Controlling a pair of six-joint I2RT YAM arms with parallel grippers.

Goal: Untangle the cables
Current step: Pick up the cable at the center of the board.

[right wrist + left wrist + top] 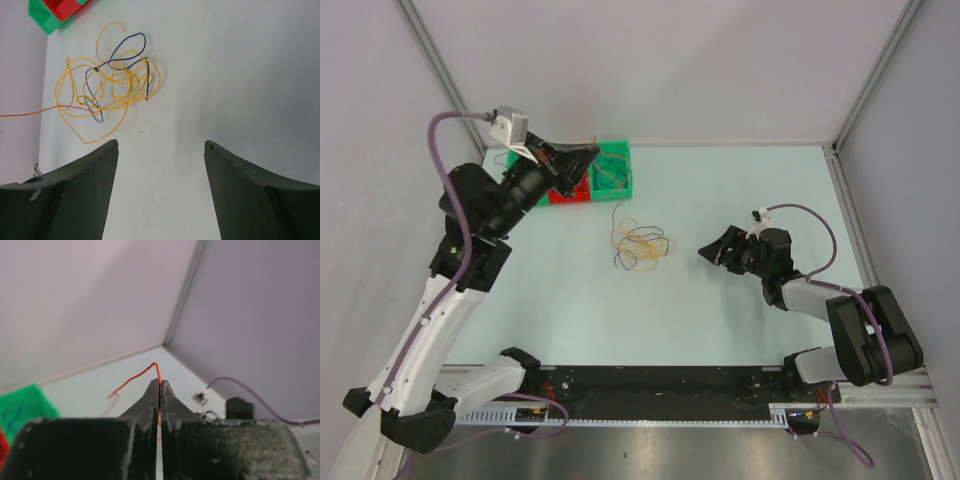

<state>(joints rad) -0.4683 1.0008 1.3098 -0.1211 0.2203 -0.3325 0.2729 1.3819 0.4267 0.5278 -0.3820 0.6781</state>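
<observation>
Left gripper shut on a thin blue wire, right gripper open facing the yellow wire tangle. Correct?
No: the left wrist view shows the left gripper shut on a thin orange wire, not blue. The right gripper is open facing the yellow wire tangle.

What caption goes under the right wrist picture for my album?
Open right gripper facing tangled yellow and blue cables.

I've got bare table point(740, 190) between right gripper point(712, 246) and cables point(643, 247). Far-left side blocked: bins point(616, 172), orange wire point(139, 374) strung toward pile.
</observation>
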